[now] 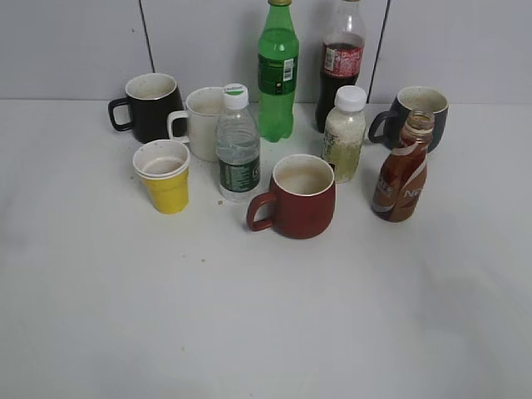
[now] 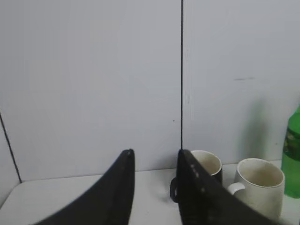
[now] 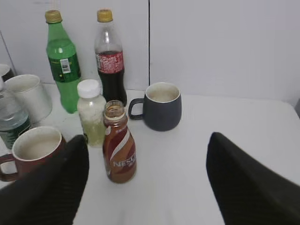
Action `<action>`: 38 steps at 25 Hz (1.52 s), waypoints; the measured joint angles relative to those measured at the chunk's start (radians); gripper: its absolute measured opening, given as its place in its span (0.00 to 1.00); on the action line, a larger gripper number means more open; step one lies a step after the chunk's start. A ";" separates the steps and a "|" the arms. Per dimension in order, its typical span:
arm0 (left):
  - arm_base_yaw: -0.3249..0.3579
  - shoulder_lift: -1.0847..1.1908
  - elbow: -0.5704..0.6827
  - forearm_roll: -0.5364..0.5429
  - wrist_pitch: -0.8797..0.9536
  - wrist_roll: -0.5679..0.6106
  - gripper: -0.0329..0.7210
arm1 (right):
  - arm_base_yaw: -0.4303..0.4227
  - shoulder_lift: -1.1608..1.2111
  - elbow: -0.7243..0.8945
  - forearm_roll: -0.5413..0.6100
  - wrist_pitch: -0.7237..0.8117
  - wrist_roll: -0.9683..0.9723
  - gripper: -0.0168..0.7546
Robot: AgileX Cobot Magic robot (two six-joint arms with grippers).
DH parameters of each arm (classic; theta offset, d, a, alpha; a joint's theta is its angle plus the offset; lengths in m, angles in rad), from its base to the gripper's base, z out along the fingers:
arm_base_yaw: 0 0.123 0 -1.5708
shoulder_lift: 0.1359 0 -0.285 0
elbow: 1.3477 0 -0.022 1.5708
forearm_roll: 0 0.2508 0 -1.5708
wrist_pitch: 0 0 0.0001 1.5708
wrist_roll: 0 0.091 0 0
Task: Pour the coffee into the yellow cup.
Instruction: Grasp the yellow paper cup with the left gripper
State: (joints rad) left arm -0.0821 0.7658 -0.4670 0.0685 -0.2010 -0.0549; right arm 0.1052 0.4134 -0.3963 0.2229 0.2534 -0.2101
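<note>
The coffee bottle (image 1: 402,176), brown with a white swirl and an open clear neck, stands upright at the right of the table. It also shows in the right wrist view (image 3: 120,150). The yellow cup (image 1: 165,176) stands upright at the left, empty. Neither gripper shows in the exterior view. My right gripper (image 3: 147,143) is wide open and empty, with the coffee bottle ahead, near its left finger. My left gripper (image 2: 154,154) is open and empty, facing the back wall, left of the mugs.
A dark red mug (image 1: 296,198) stands in the middle. A water bottle (image 1: 238,145), a milky bottle (image 1: 344,135), a green bottle (image 1: 278,71), a cola bottle (image 1: 342,62), a black mug (image 1: 150,106), a white mug (image 1: 202,123) and a grey mug (image 1: 413,116) crowd the back.
</note>
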 joint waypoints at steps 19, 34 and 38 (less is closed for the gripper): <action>-0.010 0.945 0.094 0.077 -0.831 0.000 0.36 | 0.244 0.928 0.004 -0.003 -0.897 0.002 0.78; -0.012 1.253 0.052 0.409 -1.006 0.029 0.72 | 0.245 1.388 0.122 -0.152 -1.442 0.053 0.78; -0.013 1.323 -0.029 0.455 -1.007 0.032 0.84 | 0.245 1.437 0.122 -0.153 -1.450 0.057 0.78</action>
State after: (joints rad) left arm -0.0954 2.0890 -0.4965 0.5235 -1.2080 -0.0224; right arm 0.3505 1.8505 -0.2743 0.0698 -1.1964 -0.1535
